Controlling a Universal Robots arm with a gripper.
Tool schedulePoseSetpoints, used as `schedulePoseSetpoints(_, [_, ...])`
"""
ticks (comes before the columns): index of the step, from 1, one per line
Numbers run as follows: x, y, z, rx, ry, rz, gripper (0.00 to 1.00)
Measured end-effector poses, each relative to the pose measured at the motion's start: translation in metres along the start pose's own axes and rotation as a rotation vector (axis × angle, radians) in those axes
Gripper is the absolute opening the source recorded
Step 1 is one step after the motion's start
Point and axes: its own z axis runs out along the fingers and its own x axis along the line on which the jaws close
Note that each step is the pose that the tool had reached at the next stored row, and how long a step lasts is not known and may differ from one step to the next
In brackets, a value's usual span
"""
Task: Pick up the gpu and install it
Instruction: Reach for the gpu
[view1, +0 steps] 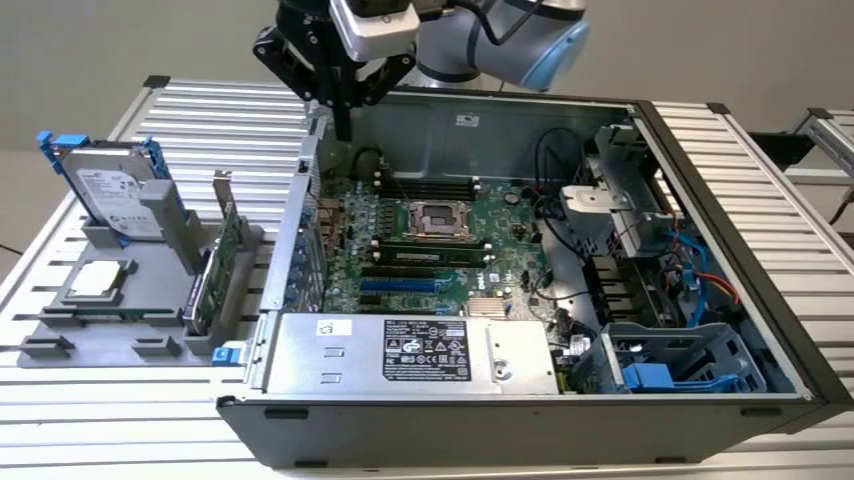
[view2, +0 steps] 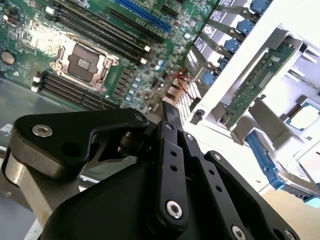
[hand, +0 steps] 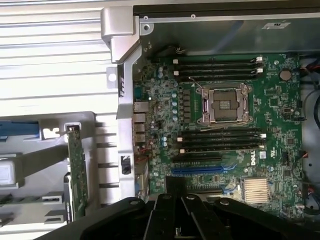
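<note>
Exterior view first: the gpu (view1: 214, 275) stands on its edge in a slot of the grey holder (view1: 80, 320) at the exterior view's left, about mid-height in the frame, just outside the wall of the open computer case (view1: 534, 420) and to the right of the hard drive (view1: 114, 195). In both wrist views it shows as a thin green board seen nearly edge-on (view2: 255, 82) (hand: 77, 170). It looks light and stiff, but I judge it fragile: bare circuitry on one face, and a contact edge that should not be pinched or scraped. The safest hold is probably across the thickness at the free upper edge, near the silver bracket end, squeezing gently so it does not slip or twist. The gripper (view1: 344, 118) hangs at the upper middle of the exterior view, over the case's back wall and above the motherboard (view1: 441, 240), well apart from the card. Its fingers lie pressed together, seemingly with no gap, and they hold and touch nothing, as both wrist views also suggest (view2: 167, 112) (hand: 176, 186).
</note>
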Motion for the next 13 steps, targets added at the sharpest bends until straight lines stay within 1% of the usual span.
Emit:
schedulePoseSetpoints(6, [0.0143,-0.0032,-0.0004,-0.0002,-0.0001,0.0,0.0])
schedulePoseSetpoints(13, [0.035,-0.0094,-0.0011,-0.0008,-0.0006,0.0,0.0])
